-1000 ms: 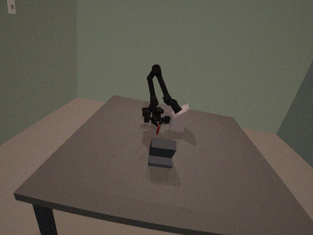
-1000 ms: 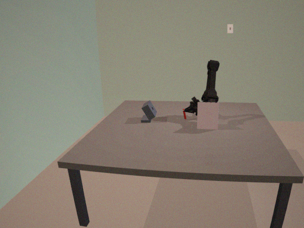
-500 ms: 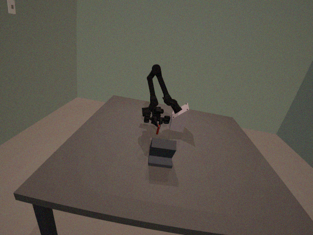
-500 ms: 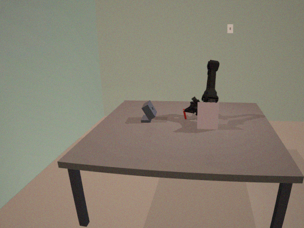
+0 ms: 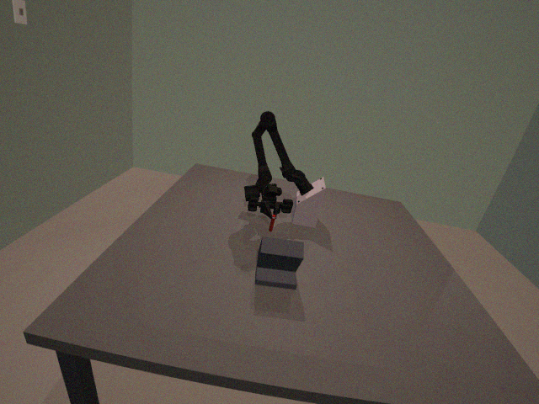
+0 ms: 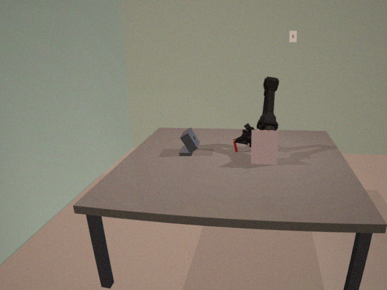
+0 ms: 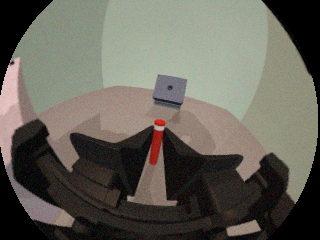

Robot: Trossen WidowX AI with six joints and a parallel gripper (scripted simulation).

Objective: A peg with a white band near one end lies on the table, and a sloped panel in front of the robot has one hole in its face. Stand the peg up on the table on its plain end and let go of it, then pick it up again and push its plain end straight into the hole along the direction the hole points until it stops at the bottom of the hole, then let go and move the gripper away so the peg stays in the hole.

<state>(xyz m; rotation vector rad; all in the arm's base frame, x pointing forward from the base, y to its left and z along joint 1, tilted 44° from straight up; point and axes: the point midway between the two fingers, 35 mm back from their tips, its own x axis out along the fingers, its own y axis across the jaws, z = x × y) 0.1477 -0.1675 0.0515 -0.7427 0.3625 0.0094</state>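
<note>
The red peg [image 5: 271, 225] [image 6: 236, 147] [image 7: 156, 148] has a white band near its upper end. My gripper [image 5: 273, 215] [image 6: 234, 141] [image 7: 159, 130] is shut on the peg near that banded end. The peg's plain end points down, with the peg slightly tilted from upright. Whether the plain end touches the table [image 5: 173, 282] [image 6: 199, 190] cannot be told. The blue-grey sloped panel [image 5: 281, 247] [image 6: 188, 142] [image 7: 162, 95] stands apart from the peg, in front of the gripper. Its dark hole [image 6: 194, 137] [image 7: 170, 87] is visible and empty; the top view does not show it.
A pale pink block [image 5: 306, 214] [image 6: 264, 147] [image 7: 11, 102] with a sloped top stands beside the arm, on the left in the wrist view. In the exterior view it hides part of the arm. The sloped panel's low foot [image 5: 275, 278] [image 6: 185, 153] rests on the table.
</note>
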